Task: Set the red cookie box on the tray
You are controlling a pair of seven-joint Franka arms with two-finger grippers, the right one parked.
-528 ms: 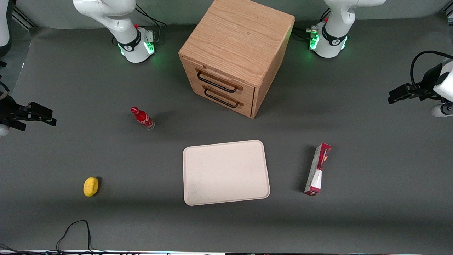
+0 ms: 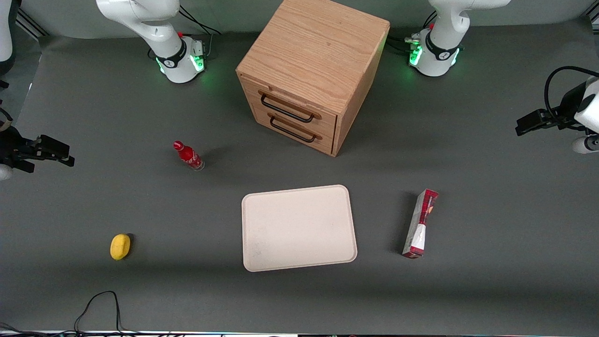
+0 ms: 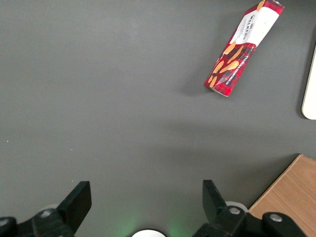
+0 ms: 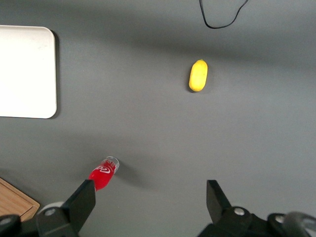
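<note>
The red cookie box (image 2: 420,223) lies flat on the grey table beside the tray (image 2: 298,228), on the tray's working-arm side and apart from it. In the left wrist view the box (image 3: 243,47) shows orange cookie pictures and a white end, with a rounded edge of the tray (image 3: 310,94) close by. My gripper (image 2: 520,126) hovers at the working arm's end of the table, farther from the front camera than the box and well away from it. In its own view my gripper (image 3: 145,190) stands open over bare table, holding nothing.
A wooden two-drawer cabinet (image 2: 311,70) stands farther from the front camera than the tray; its corner (image 3: 289,192) shows in the left wrist view. A small red bottle (image 2: 188,156) and a yellow object (image 2: 120,246) sit toward the parked arm's end. A black cable (image 2: 98,304) loops at the near edge.
My gripper has shifted very slightly outward, toward the working arm's end of the table. The box and tray have not moved.
</note>
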